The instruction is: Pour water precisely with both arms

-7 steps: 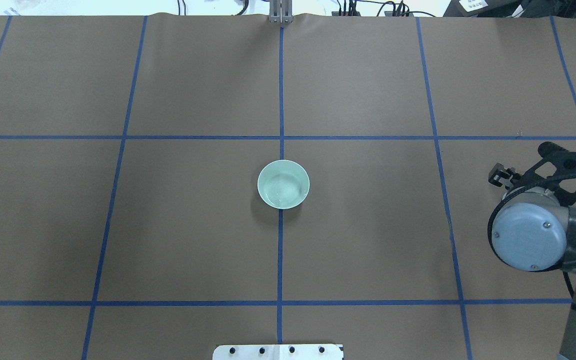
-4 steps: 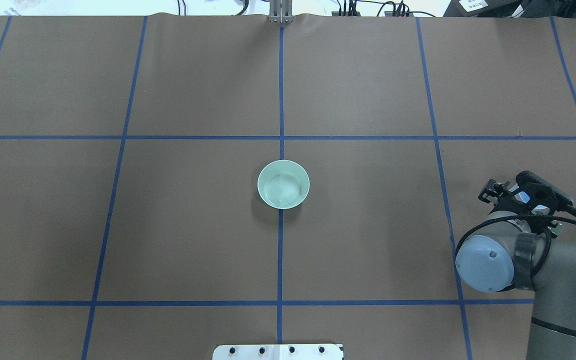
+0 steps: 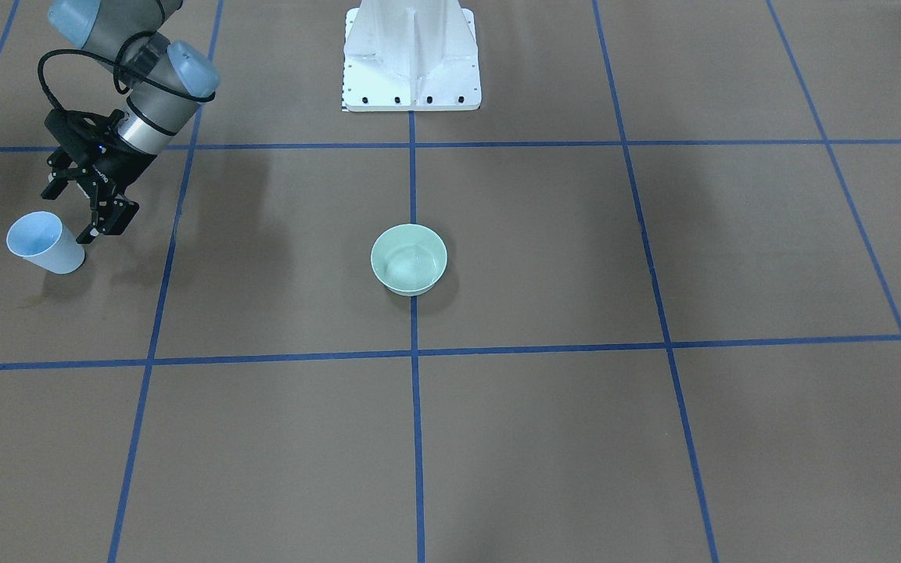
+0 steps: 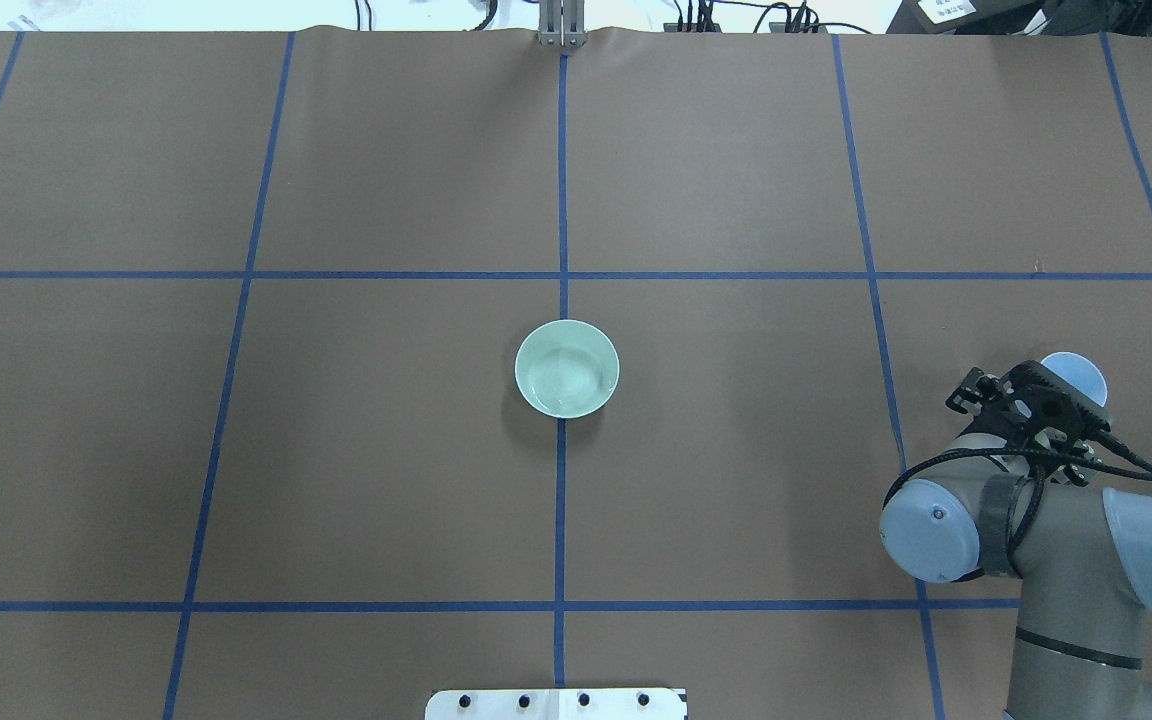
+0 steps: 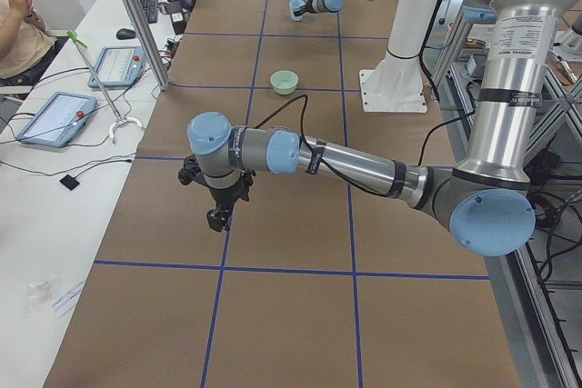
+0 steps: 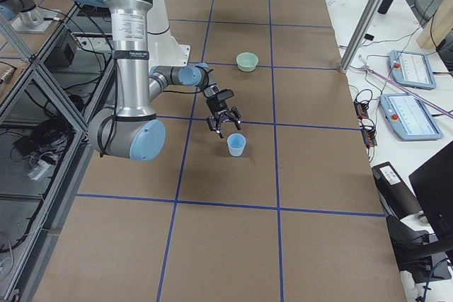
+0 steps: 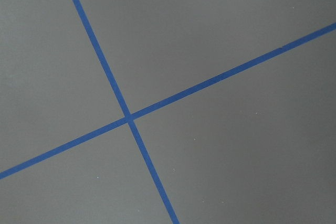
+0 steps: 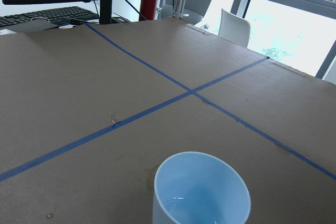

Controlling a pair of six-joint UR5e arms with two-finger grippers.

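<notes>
A light-blue cup (image 3: 44,243) stands upright on the table's right side, with a little water (image 8: 195,209) in its bottom. My right gripper (image 3: 75,213) is open and empty; it hangs just beside and above the cup without touching it, and partly hides the cup (image 4: 1076,373) in the overhead view. A pale-green bowl (image 4: 567,368) at the table's centre looks empty. My left gripper (image 5: 216,216) points down over bare table near a tape crossing. It shows only in the exterior left view, and it is open.
Brown paper with a blue tape grid (image 4: 562,200) covers the table. The white pedestal base (image 3: 411,55) stands at the robot's edge. Tablets (image 5: 55,117) and cables lie on the side bench, where an operator (image 5: 23,24) sits.
My right gripper has turned a little and come down toward the table. The blue cup now shows just beyond the gripper. The bowl has not moved.
</notes>
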